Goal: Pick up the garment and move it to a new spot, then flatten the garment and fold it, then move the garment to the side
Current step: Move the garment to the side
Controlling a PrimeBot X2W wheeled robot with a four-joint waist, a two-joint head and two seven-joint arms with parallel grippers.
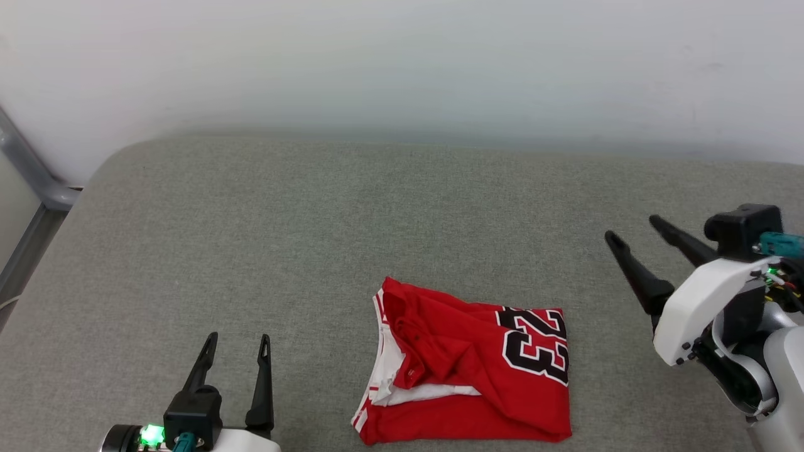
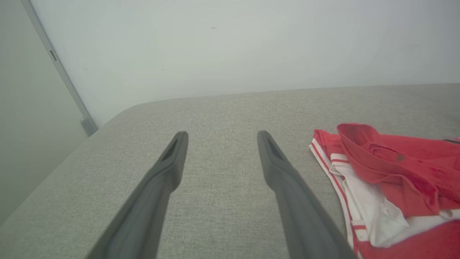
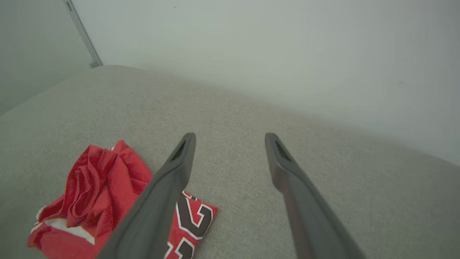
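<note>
Nearest, left gripper [image 1: 239, 338] — fingers spread wide, nothing between them, hovering low over grey cushion [image 1: 282, 220]. Just off to the right of those fingertips, red garment [image 1: 465, 370], lying on the cushion as a compact folded packet, black-and-white number face-up, white sleeve and striped trim peeking out along the edge nearest the left fingers. On the other side, right gripper [image 1: 632, 227], likewise parted wide and empty, raised, well apart from the packet's far edge, tips pointing past it.

Looks like folding done, though loosely — red collar flap rumpled on top. Leaves, by this reading, only the move to the side. Calls for a low pinch through all layers at one edge, or one at each edge, then a lift or slide without spilling the fold open.

Nothing lying between either pair of fingers and the cloth. Pale wall [image 1: 402, 63] beyond the fingertips; grey metal frame [image 1: 38, 182] out past the left fingers, well clear.
</note>
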